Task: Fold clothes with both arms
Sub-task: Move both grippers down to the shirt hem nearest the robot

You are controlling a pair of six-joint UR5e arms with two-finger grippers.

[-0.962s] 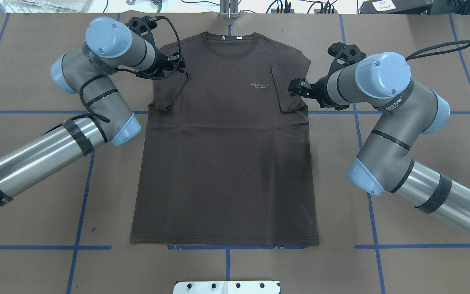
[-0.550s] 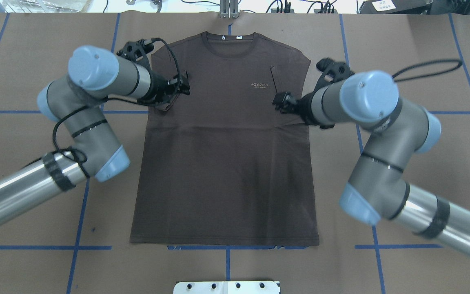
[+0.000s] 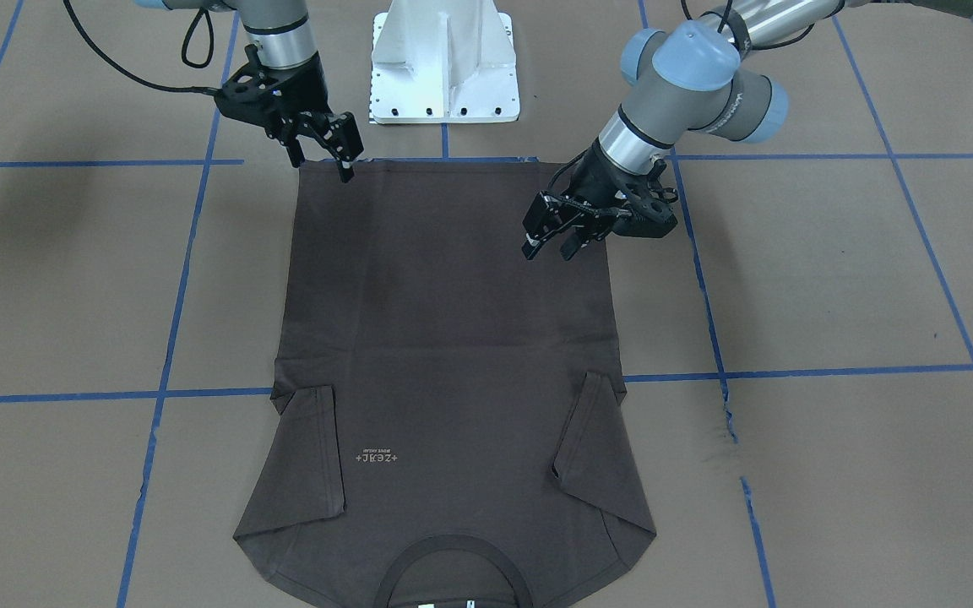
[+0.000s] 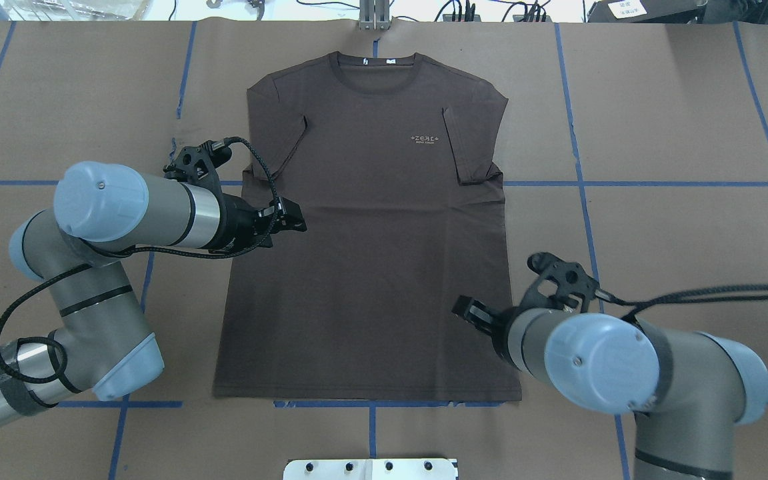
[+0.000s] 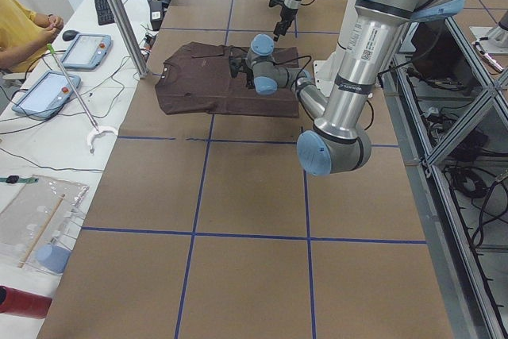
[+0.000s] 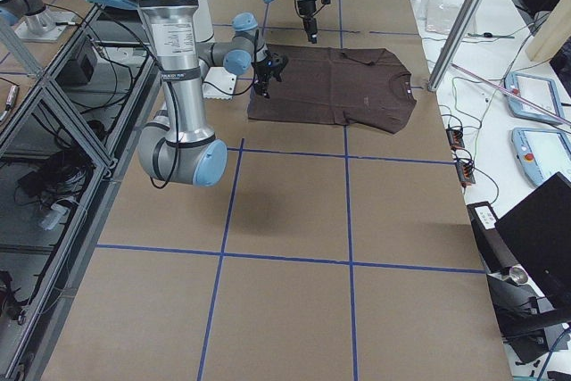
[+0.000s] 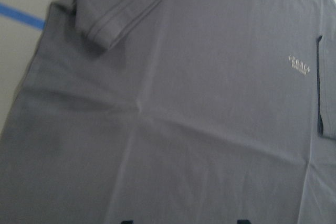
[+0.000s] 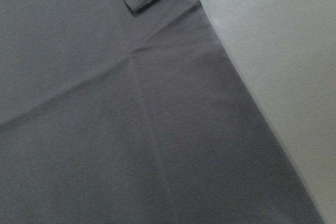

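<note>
The dark brown-grey t-shirt (image 4: 371,267) lies flat on the table, collar at the far side, both short sleeves folded inward over the chest. It also shows in the front-facing view (image 3: 444,338). My left gripper (image 4: 297,221) hovers open and empty over the shirt's left side at mid-length; in the front-facing view (image 3: 547,251) its jaws stand apart. My right gripper (image 4: 462,310) hovers open and empty over the shirt's lower right part, near the hem (image 3: 320,169). The left wrist view shows a folded sleeve (image 7: 126,9) and the pale logo (image 7: 300,63).
The table is covered in brown paper (image 4: 677,233) with blue tape lines (image 4: 684,184). The white base pedestal (image 3: 444,67) stands just behind the hem. A metal post (image 4: 374,17) stands beyond the collar. An operator (image 5: 20,29) and tablets are at a side bench.
Both grippers have left the folded sleeves and moved back toward the robot along the shirt's sides, the right one farther. The sleeves stay folded on the chest.
</note>
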